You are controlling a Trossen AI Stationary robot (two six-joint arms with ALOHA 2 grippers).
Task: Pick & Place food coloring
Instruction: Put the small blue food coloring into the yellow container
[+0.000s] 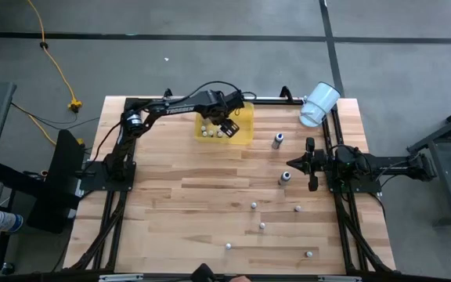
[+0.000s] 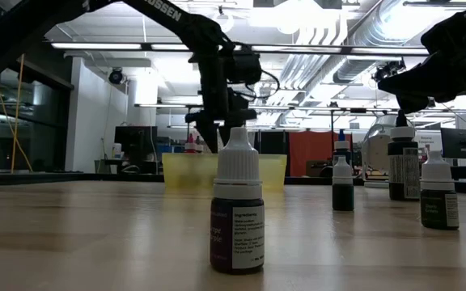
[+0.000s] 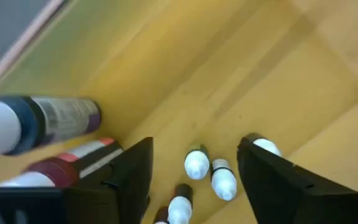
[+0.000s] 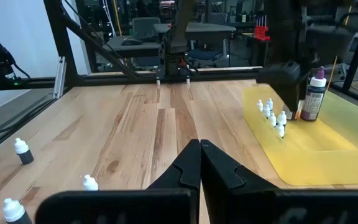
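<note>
From above, the left gripper [image 1: 227, 124] hangs over the yellow tray [image 1: 245, 135] near the top centre of the frame, at the far edge of the wooden table [image 1: 171, 219]. Its wrist camera looks down between two dark fingers [image 3: 129, 180] spread well apart, with nothing between them but the tray floor and four small food coloring bottles [image 3: 196, 165] standing there, white caps up. At the left edge of that picture a dark bottle with a white cap [image 3: 36, 121] and a red one [image 3: 61, 168] show sideways, close to the camera; I cannot tell whether they touch the finger.

The right gripper [image 1: 294, 162] waits at the right-middle of the overhead frame, fingers pressed together and holding nothing, as its own view shows [image 4: 199, 163]. Just beside it stand two taller bottles [image 1: 277, 140] on bare wood.

More tiny bottles [image 1: 254, 206] are scattered across the lower right of the table, well apart from each other. In the low view a purple-labelled bottle [image 2: 237, 206] stands front and centre, the tray behind it. A white cup [image 1: 318, 104] lies tipped at the top right corner.
</note>
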